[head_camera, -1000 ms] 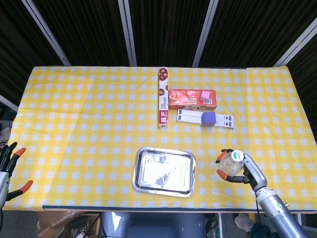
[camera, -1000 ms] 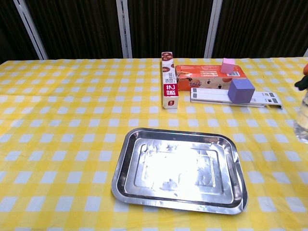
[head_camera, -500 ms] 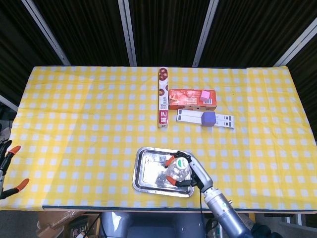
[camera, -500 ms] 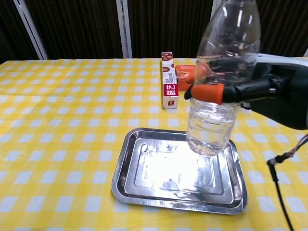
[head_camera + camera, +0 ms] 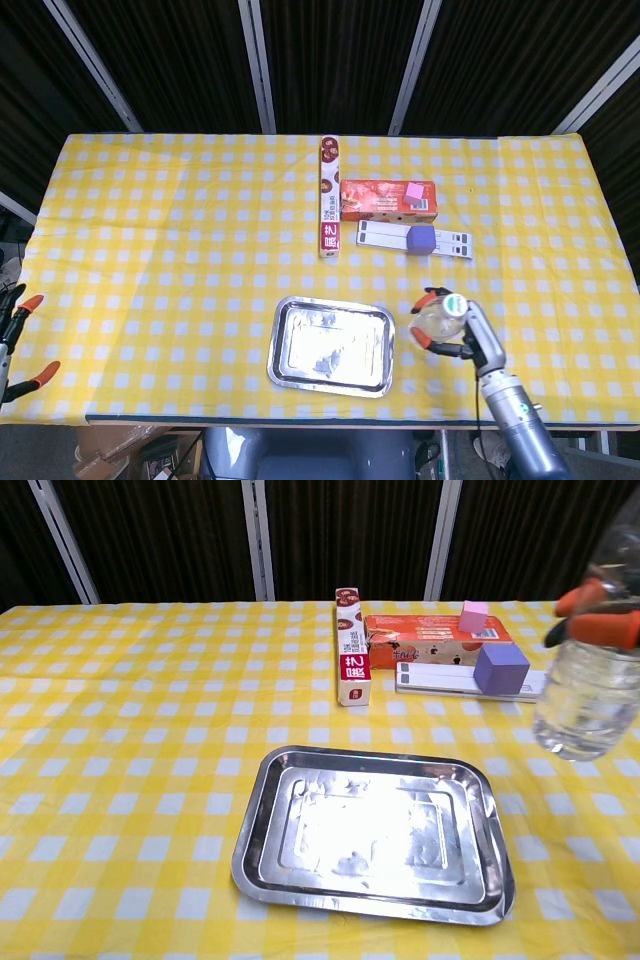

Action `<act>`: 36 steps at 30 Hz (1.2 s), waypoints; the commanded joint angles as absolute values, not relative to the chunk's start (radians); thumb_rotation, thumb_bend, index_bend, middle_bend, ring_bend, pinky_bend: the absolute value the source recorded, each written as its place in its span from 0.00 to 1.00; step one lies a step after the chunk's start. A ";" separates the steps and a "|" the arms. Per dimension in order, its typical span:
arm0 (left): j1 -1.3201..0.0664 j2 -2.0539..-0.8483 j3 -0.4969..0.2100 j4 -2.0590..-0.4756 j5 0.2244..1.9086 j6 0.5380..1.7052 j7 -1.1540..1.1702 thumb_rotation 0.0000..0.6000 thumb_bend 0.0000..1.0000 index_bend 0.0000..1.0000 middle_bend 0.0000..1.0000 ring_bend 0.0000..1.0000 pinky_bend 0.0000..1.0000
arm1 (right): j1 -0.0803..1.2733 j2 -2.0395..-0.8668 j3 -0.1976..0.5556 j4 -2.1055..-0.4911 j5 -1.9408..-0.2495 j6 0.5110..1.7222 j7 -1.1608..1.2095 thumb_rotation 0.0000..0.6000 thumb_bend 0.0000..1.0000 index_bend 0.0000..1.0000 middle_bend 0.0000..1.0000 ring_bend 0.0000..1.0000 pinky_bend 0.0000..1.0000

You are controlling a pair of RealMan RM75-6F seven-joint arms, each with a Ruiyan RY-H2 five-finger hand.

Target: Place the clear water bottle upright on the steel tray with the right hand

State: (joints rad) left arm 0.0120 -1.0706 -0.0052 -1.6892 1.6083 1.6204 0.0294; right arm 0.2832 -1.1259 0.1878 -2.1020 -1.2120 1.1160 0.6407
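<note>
Yellow-checked cloth (image 5: 180, 230) covered the table, dark slatted panels behind it. The right hand (image 5: 462, 330) gripped the clear water bottle (image 5: 590, 695), orange-tipped fingers (image 5: 600, 628) clamped round its upper body — the bottle upright, off to the right of the steel tray (image 5: 372, 830) and not on it. The tray lay bare near the front edge. At the far left edge the left hand (image 5: 18, 345) showed only in part, its fingers apart and holding nothing. A purple cube (image 5: 500, 667) sat further back.
</note>
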 commanded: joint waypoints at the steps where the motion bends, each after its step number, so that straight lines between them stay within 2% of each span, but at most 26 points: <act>1: 0.013 -1.074 -0.004 -1.692 1.613 1.622 0.039 1.00 0.22 0.12 0.00 0.00 0.00 | 0.193 -0.953 0.152 -1.955 -1.359 1.100 0.905 1.00 0.95 0.67 0.48 0.17 0.00; 6: 0.013 -1.079 -0.001 -1.696 1.618 1.622 0.051 1.00 0.22 0.12 0.00 0.00 0.00 | 0.196 -0.929 0.140 -1.923 -1.439 1.099 0.989 1.00 0.95 0.67 0.48 0.17 0.00; 12: 0.013 -1.075 -0.002 -1.697 1.618 1.624 0.043 1.00 0.22 0.12 0.00 0.00 0.00 | 0.247 -0.993 0.130 -1.973 -1.442 1.046 0.910 1.00 0.95 0.67 0.49 0.17 0.00; 24: 0.008 -1.057 0.000 -1.683 1.623 1.618 -0.016 1.00 0.22 0.12 0.00 0.00 0.00 | 0.369 -1.306 0.146 -2.063 -1.264 0.983 0.568 1.00 0.95 0.67 0.48 0.17 0.00; 31: 0.009 -1.052 -0.002 -1.679 1.619 1.622 -0.034 1.00 0.22 0.12 0.00 0.00 0.00 | 0.416 -1.499 0.157 -2.074 -1.153 1.034 0.364 1.00 0.95 0.67 0.48 0.17 0.00; 36: 0.008 -1.049 -0.001 -1.677 1.621 1.622 -0.046 1.00 0.22 0.12 0.00 0.00 0.00 | 0.423 -1.594 0.166 -2.041 -1.115 1.081 0.304 1.00 0.95 0.67 0.48 0.17 0.00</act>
State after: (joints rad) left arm 0.0081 -1.0491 -0.0016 -1.6775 1.6205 1.6218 -0.0456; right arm 0.4133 -1.5596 0.1595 -2.0578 -1.1365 1.0558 0.3339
